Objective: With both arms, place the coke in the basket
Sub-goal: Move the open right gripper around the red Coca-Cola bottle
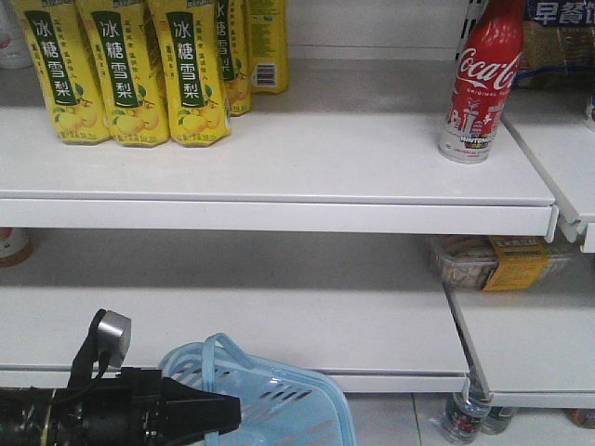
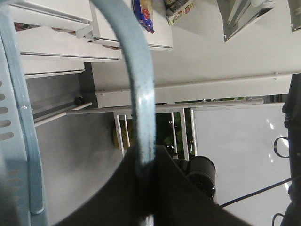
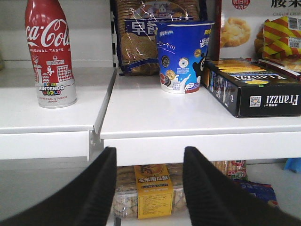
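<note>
The right hand [image 3: 149,188] is spread wide and empty, its two fingers [image 3: 101,188] hanging below the front lip of the shelf [image 3: 155,136]. The coke [image 3: 50,54] stands upright on that shelf, above the hand and off to its left, well apart from it. To get there the hand has to climb and swing left. The likeliest fault is a finger catching the shelf lip, or the raised joint between the two shelf boards that lies just right of the bottle.

The bottle is slim, tall and smooth metal. If the hand arrives off-centre, one finger would probably touch first and tip or push the bottle back instead of closing round it. A grip high on the tapered neck could slide. The blue cup [image 3: 183,56], directly above the hand, would be knocked if the hand rose straight up without shifting left.

The left hand [image 1: 209,413] is pressed together on the handle [image 2: 141,94] of the basket [image 1: 297,409], which hangs tilted just past its tips. Held by one loop only, the basket may swing or twist when the arm moves. It also sits far below the coke, so a release from too high up could miss the opening or strike the rim.
</note>
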Tool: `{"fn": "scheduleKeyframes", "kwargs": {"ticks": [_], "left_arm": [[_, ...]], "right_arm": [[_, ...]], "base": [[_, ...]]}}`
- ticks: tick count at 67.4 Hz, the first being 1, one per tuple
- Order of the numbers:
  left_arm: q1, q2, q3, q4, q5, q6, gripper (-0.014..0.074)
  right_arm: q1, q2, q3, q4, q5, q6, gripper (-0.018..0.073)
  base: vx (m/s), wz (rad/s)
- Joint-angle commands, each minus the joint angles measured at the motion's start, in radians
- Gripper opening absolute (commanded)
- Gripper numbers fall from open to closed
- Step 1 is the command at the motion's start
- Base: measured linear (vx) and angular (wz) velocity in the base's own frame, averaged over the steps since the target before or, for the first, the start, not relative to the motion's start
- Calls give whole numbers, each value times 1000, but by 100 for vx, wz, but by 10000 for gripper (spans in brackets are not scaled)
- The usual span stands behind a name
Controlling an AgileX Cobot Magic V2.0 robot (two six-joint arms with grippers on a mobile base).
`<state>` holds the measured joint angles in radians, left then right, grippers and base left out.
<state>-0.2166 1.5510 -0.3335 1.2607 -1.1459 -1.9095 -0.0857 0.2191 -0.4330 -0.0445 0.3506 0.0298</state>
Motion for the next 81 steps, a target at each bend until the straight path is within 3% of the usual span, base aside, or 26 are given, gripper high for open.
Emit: {"fn": "scheduleKeyframes", "kwargs": {"ticks": [1,13,27,48,61,73,81], "left_arm": [[-1,-34,-13,-62,-229,9,-6],[-1,-34,-13,-62,-229,9,-6],[-1,-34,-13,-62,-229,9,-6],[-1,-34,-13,-62,-229,9,-6],[-1,-34,-13,-62,-229,9,-6],[-1,-34,-13,-62,-229,9,-6],[-1,-34,-13,-62,-229,9,-6]], "right_arm": [[-2,17,-33,-4,-71,-6,407],[-2,17,-34,17,-69,-5,437],[-2,69,-78,225,-72,-57,437],[-2,310,-296,600,-52,-479,437],[-2,443,-426,912,6,-829,437],[-2,543,-506,1140,57,-1120,437],[-2,595,-537,1257,66,-1250,437]], "base": [[0,0],[0,0],[0,0],[0,0],[0,0],[0,0],[0,0]]}}
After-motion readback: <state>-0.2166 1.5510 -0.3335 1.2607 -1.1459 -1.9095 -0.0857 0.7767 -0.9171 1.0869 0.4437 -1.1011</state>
